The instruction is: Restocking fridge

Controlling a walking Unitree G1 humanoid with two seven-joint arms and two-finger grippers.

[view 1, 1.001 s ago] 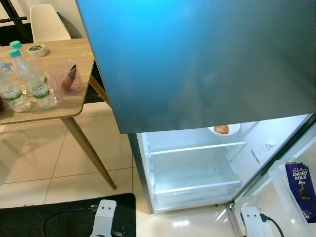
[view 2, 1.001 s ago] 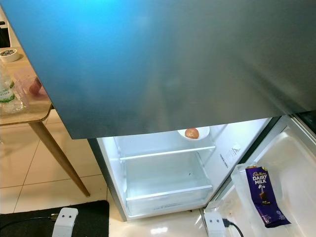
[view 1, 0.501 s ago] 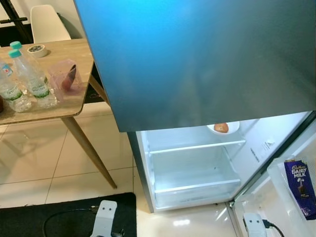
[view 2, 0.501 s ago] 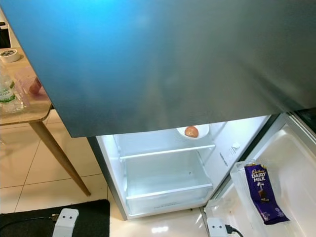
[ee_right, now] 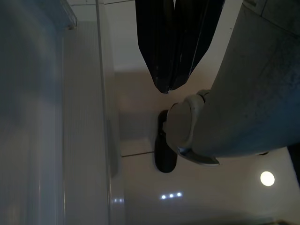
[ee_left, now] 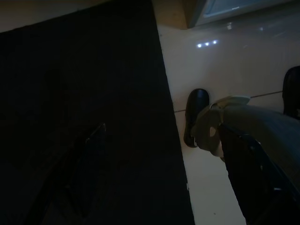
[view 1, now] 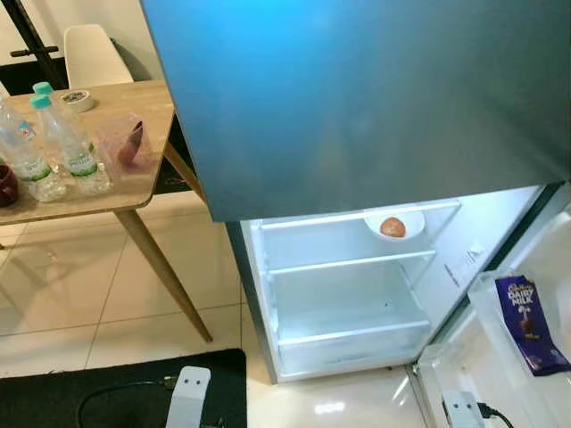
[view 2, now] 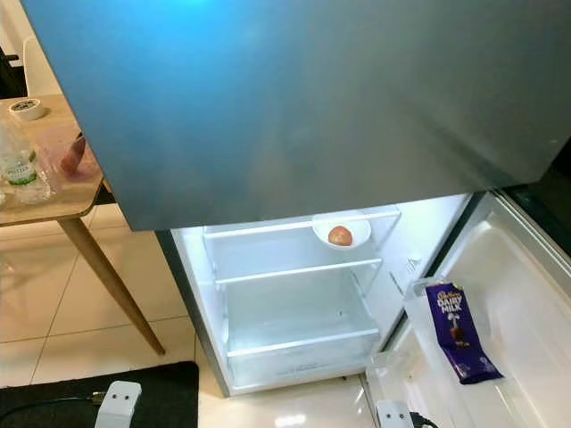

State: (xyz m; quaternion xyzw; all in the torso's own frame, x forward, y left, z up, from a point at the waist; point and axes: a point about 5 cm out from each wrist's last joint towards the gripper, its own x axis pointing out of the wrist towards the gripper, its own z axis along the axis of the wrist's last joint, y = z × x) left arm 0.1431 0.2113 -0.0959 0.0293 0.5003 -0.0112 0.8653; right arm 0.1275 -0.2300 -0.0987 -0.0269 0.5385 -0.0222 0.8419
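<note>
Fridge (view 1: 339, 303): lower door open, shelves nearly bare.
Stocked: bowl (view 1: 393, 223) at 1 o'clock; chocolate bar (view 1: 526, 323) in the door.
Left: bottles (view 1: 64, 147) on the table (view 1: 134, 192), 10 o'clock.
Right gripper (ee_right: 169, 51): fingers together, empty, moving.
Left gripper: jaws cannot be made out.

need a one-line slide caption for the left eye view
Open fridge with a fruit in a white bowl on the shelf, chocolate bar in the door, water bottles on the wooden table.

Blue-grey fridge door (view 1: 357, 98), white lit inside.
Purple chocolate bar (view 1: 526, 323) in the white door shelf; orange-brown fruit (view 1: 392, 226) in a white bowl (view 1: 412, 219); teal-capped bottles (view 1: 76, 152) on the tan table (view 1: 134, 192); black mat (view 1: 107, 392).
</note>
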